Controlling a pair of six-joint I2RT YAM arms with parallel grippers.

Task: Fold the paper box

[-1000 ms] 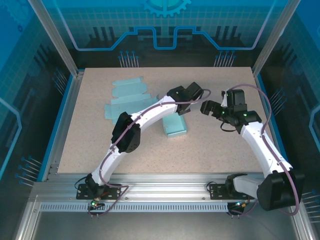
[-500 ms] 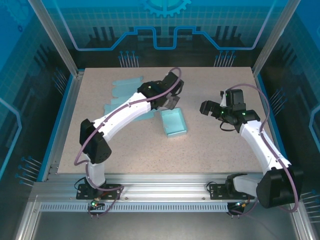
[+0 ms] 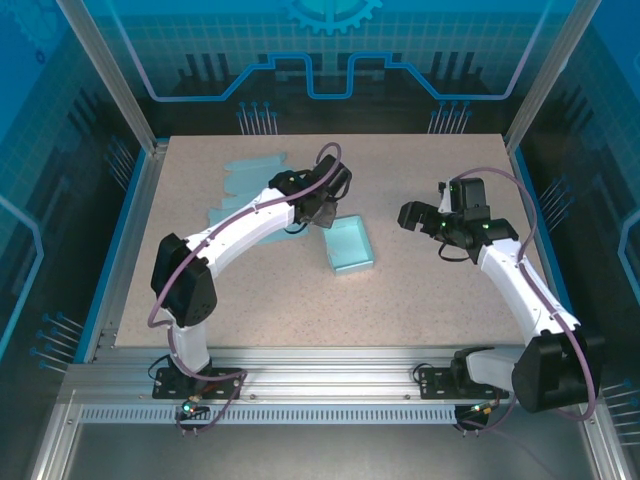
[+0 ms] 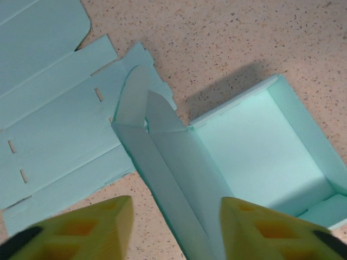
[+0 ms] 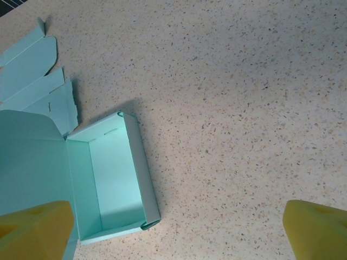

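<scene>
While the paper box (image 3: 350, 246) sits near the middle of the bench (image 3: 420, 310) with tray walls up, its lid flap (image 4: 165, 162) stands open on the left, toward a flat blank (image 3: 248, 185). Left gripper (image 4: 176, 222) fingers are half-parted astride that flap, pinching nothing. Right gripper (image 3: 414, 216) fingers are spread wide, well off to the right. Risk: clamping the thin edge could crease the lid or drag the unbraced tray sideways.
</scene>
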